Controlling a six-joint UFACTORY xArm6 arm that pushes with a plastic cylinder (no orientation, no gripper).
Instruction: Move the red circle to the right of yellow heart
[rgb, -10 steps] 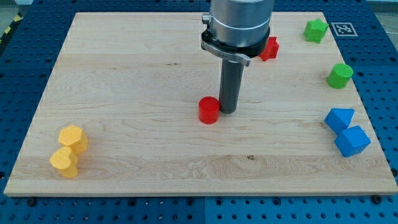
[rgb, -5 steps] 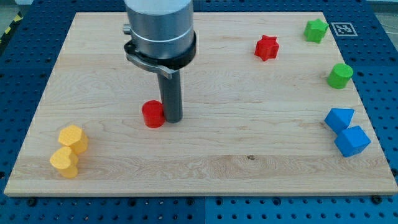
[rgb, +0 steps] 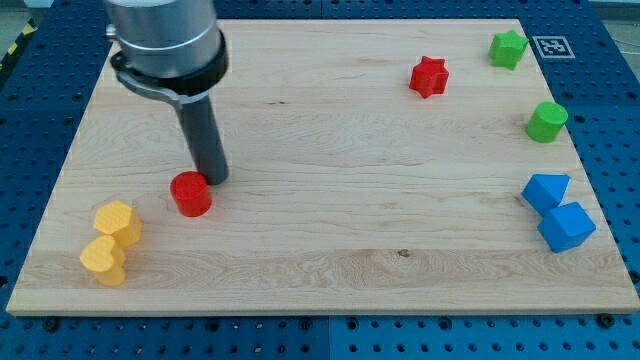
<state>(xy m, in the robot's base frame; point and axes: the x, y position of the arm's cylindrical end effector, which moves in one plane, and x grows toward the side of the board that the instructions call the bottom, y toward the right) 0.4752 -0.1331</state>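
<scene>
The red circle (rgb: 190, 193) lies on the wooden board at the view's left, below the middle. My tip (rgb: 213, 179) touches its upper right side. The yellow heart (rgb: 103, 260) lies near the board's bottom left corner, to the lower left of the red circle, with a gap between them. A yellow hexagon block (rgb: 118, 222) sits just above the heart, touching it, and lies left of the red circle.
A red star (rgb: 429, 76) lies at the top, right of centre. A green star (rgb: 507, 48) and a green cylinder (rgb: 546, 121) lie at the top right. Two blue blocks (rgb: 546, 190) (rgb: 566, 226) sit together at the right edge.
My tip has pushed the red circle from the board's middle leftward and slightly down, towards the two yellow blocks. Nothing else has moved.
</scene>
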